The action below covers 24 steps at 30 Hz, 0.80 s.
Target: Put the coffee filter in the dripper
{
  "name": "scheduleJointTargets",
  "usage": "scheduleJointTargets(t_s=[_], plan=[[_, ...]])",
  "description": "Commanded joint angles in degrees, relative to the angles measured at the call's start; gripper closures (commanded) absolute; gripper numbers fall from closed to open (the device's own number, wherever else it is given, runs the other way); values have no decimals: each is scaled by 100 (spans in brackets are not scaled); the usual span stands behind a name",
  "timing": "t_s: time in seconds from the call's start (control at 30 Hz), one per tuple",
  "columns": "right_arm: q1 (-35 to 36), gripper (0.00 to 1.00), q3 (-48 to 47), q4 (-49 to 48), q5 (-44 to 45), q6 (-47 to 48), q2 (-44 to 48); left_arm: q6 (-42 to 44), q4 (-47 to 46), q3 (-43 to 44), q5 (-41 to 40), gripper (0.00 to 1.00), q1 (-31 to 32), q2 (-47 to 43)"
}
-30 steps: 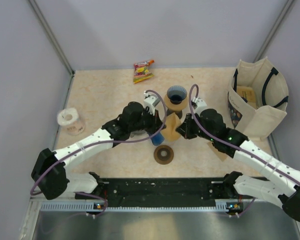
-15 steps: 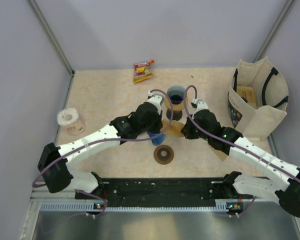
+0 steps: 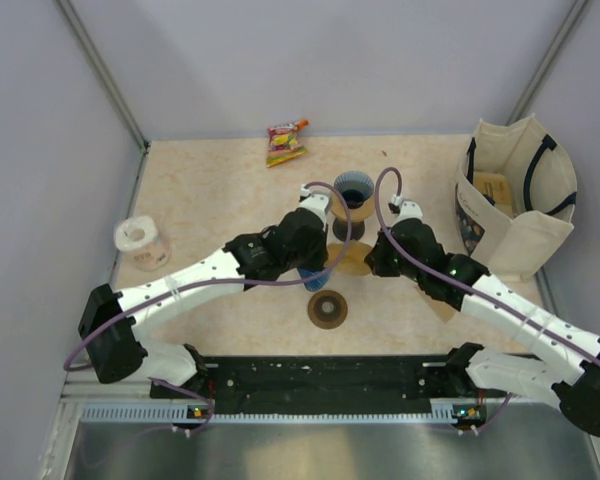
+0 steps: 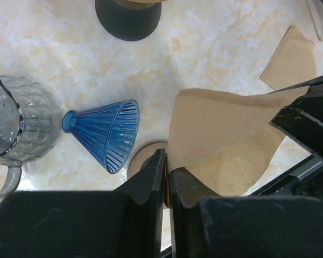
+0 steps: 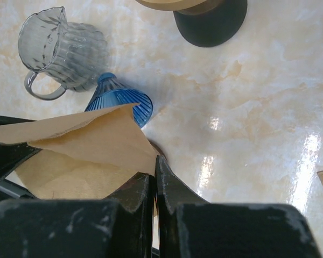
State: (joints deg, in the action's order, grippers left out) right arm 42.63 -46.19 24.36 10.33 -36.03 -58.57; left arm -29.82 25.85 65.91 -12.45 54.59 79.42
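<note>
Fingers [image 4: 146, 185] of our left gripper [image 4: 167, 167] and right gripper [image 5: 154, 164] each clamp the brown paper filter [image 4: 226, 134], lifted beside the blue dripper [image 4: 109, 134] lying sideways; seating not yet done

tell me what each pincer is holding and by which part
Both hold the same brown coffee filter. The left pincer pinches its edge at one side, and the right pincer pinches the edge at the opposite side.
</note>
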Motion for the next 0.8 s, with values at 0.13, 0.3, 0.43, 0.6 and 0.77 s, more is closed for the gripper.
scheduleJointTargets(t_s=[0.13, 0.3, 0.43, 0.6, 0.77], plan=[[35, 100, -469, 34, -391, -18, 144, 275, -412, 125, 812, 50, -18, -268], [26, 100, -803, 244, -488, -71, -23, 407, -993, -297, 1218, 3, -18, -821], [35, 100, -1189, 560, -435, -62, -155, 451, -1108, -421, 991, 1, -27, -1156], [35, 100, -2032, 1236, -233, 78, -497, 477, -1117, -351, 727, 1, -18, -1428], [26, 100, -2841, 1457, -321, 149, -726, 583, -1292, -298, 700, 1, -18, -1990]])
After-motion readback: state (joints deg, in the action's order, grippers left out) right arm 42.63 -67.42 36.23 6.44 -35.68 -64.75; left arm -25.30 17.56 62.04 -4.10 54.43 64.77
